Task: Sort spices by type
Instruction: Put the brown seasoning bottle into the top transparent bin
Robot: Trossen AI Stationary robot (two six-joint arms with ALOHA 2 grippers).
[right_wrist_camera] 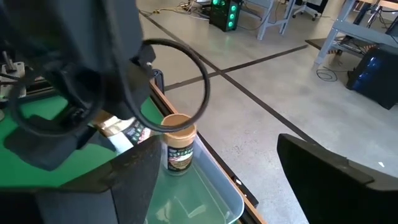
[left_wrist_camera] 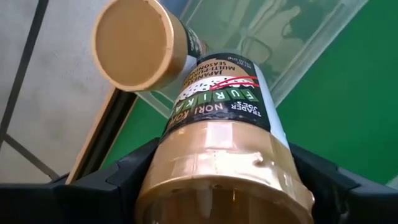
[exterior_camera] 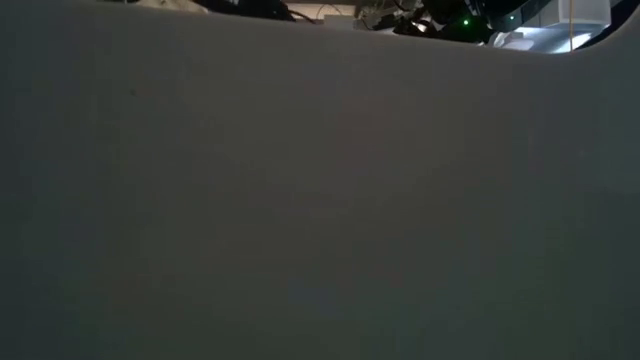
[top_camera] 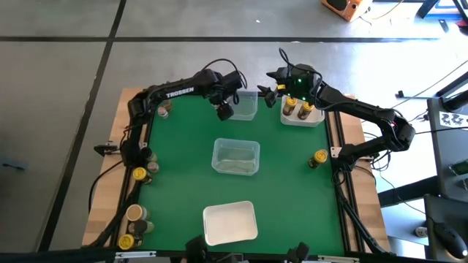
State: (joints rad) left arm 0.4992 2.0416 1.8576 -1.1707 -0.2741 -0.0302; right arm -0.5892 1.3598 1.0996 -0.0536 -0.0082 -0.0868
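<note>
— Where is the left gripper (top_camera: 224, 111)?
— At the table's far edge, beside the clear far tray (top_camera: 251, 109), clamped on a tan-capped jar (left_wrist_camera: 217, 149). A second tan-capped jar (right_wrist_camera: 179, 144) stands inside that tray.

— And the right gripper (top_camera: 274, 93)?
— It hangs near that tray's other side, fingers spread and holding nothing, next to the white tray (top_camera: 307, 120) with jars in it (two tops show).

— Room to move?
— The green mat (top_camera: 183, 153) lies bare around the middle tray (top_camera: 235, 157). One yellow-topped jar (top_camera: 319, 157) stands near the right edge; more jars (top_camera: 139, 174) line the left edge.
</note>
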